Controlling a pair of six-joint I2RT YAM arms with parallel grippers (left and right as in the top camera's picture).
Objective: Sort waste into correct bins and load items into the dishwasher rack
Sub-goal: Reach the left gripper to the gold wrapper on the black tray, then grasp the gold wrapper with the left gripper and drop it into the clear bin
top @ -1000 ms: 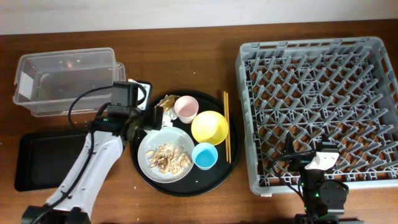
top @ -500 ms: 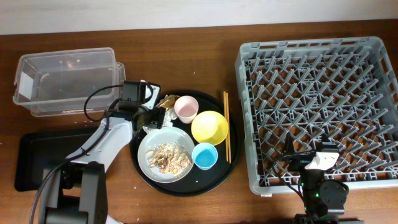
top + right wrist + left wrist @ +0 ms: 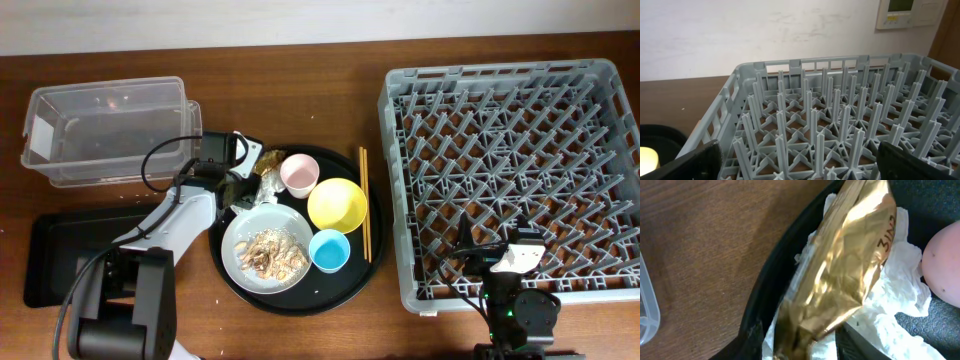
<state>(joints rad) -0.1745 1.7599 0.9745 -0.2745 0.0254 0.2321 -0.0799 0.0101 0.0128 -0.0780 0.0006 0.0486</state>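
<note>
L pincer (image 3: 249,187) now closer on gold wrapper (image 3: 840,280), grip unclear, tips at bottom of frame; R pincer (image 3: 800,165) wide.

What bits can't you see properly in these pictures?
- Left gripper: overhead, its own wrist covers the tips; wrist view, the wrapper covers the middle of the frame, so grip unclear.
- Pink cup: left wrist view, cut by the right edge.
- Shallow black tray: overhead, partly under the left arm.
</note>
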